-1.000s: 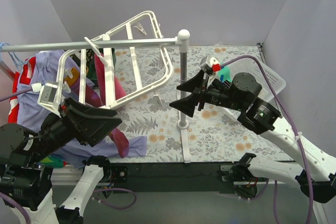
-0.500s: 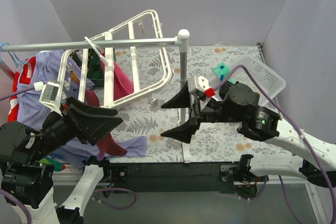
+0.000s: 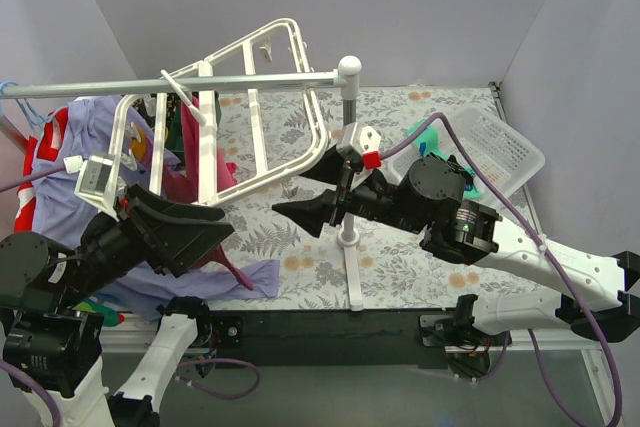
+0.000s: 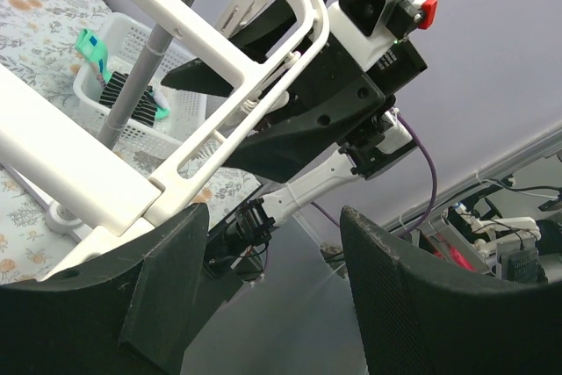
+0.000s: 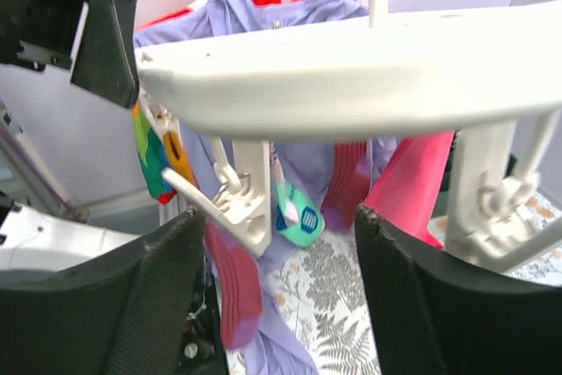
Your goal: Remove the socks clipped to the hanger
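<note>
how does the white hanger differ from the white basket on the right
The hanger is an open frame of crossbars; the basket is a mesh-walled tub. The hanger hangs tilted from the rail; the basket sits on the table. The hanger has socks dangling below; the basket has teal items inside. Both are white.

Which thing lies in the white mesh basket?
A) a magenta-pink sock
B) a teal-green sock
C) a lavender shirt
B: the left wrist view shows a teal-green sock lying inside the white mesh basket.
</note>
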Robot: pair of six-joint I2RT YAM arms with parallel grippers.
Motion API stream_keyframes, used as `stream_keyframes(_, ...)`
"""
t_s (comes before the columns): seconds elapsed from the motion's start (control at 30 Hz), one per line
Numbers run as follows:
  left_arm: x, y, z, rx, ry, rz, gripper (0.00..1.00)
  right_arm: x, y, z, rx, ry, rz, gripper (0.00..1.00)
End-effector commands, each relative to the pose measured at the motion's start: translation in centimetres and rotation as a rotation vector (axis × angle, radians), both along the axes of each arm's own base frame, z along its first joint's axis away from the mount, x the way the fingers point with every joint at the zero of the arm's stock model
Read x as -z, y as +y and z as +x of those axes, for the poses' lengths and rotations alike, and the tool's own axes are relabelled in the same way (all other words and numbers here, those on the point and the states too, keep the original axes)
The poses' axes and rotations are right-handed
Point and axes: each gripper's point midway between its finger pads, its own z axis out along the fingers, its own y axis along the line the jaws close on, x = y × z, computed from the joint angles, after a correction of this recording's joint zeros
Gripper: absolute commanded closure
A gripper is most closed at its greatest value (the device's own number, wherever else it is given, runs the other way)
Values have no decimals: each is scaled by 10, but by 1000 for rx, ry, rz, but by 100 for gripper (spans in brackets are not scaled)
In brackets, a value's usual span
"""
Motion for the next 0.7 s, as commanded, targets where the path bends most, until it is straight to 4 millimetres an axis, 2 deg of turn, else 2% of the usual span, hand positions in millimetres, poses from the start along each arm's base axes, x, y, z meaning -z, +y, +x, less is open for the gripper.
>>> stream_keyframes(0.0, 0, 0, 2, -3, 3, 3, 41, -56, -14, 0, 30, -42, 190, 29)
stream_keyframes(0.2, -1, 0, 0, 2, -1, 3, 41, -59, -11, 1, 32, -26, 207, 61)
stream_keyframes(0.23, -1, 0, 0, 0, -1, 3, 41, -58, -11, 4, 46, -19, 206, 73)
stream_keyframes(0.33, -5, -1, -5, 6, -16, 1, 41, -54, -14, 9, 77, -3, 204, 89)
stream_keyframes(0.43, -11, 0, -12, 4, -37, 5, 40, -51, -19, 13, 97, 7, 198, 97)
stream_keyframes(0.63, -19, 2, -27, -1, -63, 10, 41, -39, -23, 31, 89, 64, 154, 99)
stream_keyframes(0.67, -20, 3, -30, -5, -72, 10, 40, -36, -24, 42, 112, 71, 145, 99)
